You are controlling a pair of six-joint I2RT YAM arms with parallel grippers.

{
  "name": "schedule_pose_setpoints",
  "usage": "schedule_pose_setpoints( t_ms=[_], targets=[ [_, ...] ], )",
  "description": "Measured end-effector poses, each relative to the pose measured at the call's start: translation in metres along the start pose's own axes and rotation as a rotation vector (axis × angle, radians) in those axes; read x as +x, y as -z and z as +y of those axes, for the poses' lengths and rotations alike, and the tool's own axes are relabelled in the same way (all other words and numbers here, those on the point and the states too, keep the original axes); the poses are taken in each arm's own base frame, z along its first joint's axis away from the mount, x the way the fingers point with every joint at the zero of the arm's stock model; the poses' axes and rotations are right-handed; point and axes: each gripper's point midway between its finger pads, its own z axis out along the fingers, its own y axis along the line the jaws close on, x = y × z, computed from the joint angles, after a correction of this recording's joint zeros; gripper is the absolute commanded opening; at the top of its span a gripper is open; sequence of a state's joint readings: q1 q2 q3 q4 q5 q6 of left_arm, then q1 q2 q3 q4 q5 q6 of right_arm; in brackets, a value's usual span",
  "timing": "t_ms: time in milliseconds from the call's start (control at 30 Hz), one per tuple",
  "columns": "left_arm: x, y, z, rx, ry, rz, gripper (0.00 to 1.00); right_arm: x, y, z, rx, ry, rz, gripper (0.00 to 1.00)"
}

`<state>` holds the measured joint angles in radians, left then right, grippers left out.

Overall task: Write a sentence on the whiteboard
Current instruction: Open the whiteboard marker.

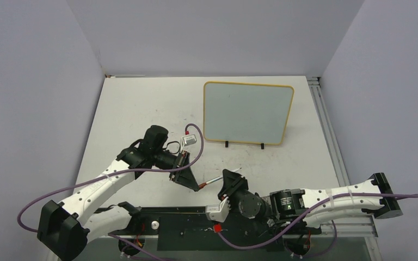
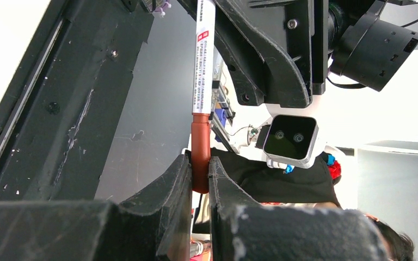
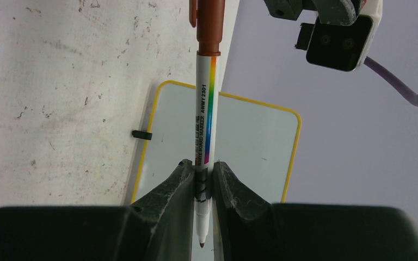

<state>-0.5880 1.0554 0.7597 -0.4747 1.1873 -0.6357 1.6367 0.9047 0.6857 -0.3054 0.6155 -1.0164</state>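
The whiteboard stands upright at the back of the table on two black feet, and its face is blank; no sentence shows. It also shows in the right wrist view. A white marker is held level between both grippers, above the table in front of the board. My right gripper is shut on the marker's barrel near its bare brown tip. My left gripper is shut on the reddish-brown cap, which sits on the marker's far end.
A black base plate runs along the near edge under both arms. Purple cables loop from each wrist. A metal rail lines the table's right side. Grey walls enclose the table.
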Motion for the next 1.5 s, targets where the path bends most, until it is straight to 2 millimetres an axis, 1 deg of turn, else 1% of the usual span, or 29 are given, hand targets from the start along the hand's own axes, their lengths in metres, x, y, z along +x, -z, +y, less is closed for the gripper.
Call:
schedule_pose_setpoints(
  t_ms=[333, 700, 900, 1500],
  targets=[
    [0.001, -0.001, 0.004, -0.012, 0.036, 0.023, 0.0, -0.003, 0.005, -0.001, 0.026, 0.069, 0.017, 0.05],
    [-0.003, -0.002, 0.0, 0.004, 0.038, -0.003, 0.0, 0.0, 0.005, -0.002, 0.03, 0.031, 0.061, 0.05],
    [-0.002, -0.005, 0.001, 0.026, 0.044, -0.008, 0.0, 0.001, 0.004, 0.0, 0.024, 0.02, 0.072, 0.05],
    [0.003, -0.007, -0.006, 0.094, 0.034, 0.051, 0.0, -0.004, 0.01, -0.005, 0.046, 0.049, 0.081, 0.05]
  ],
)
